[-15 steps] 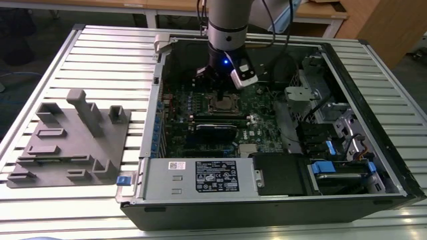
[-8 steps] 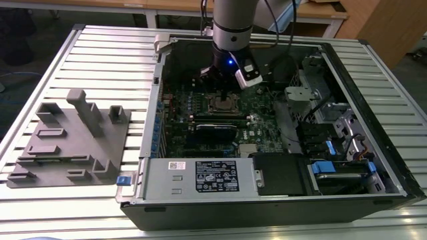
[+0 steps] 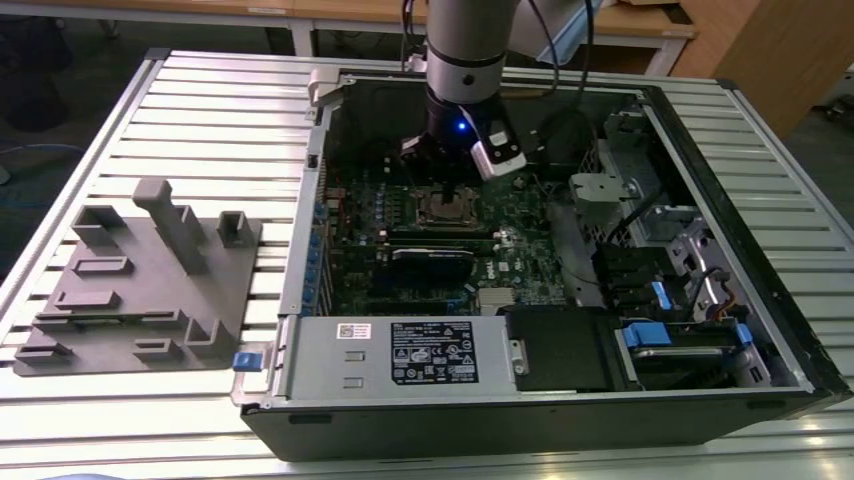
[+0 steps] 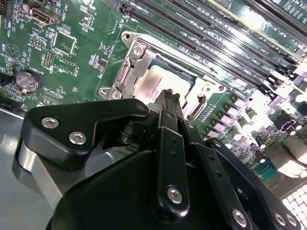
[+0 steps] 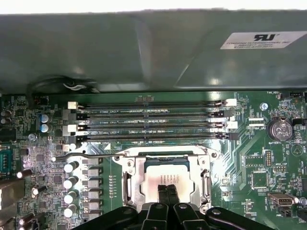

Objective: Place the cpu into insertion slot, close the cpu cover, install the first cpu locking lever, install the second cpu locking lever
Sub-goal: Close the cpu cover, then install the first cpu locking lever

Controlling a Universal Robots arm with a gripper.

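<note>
Green motherboard (image 5: pixel 283 160), dull silvery square cpu (image 5: pixel 160 176)

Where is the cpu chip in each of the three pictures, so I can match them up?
Exterior view: the cpu lies on the motherboard, below the arm.
First wrist view: the cpu lies just beyond the tips of the gripper.
Second wrist view: the cpu lies just past the gripper, partly hidden by it.
Shared landmark: the silver cover framing it.
</note>
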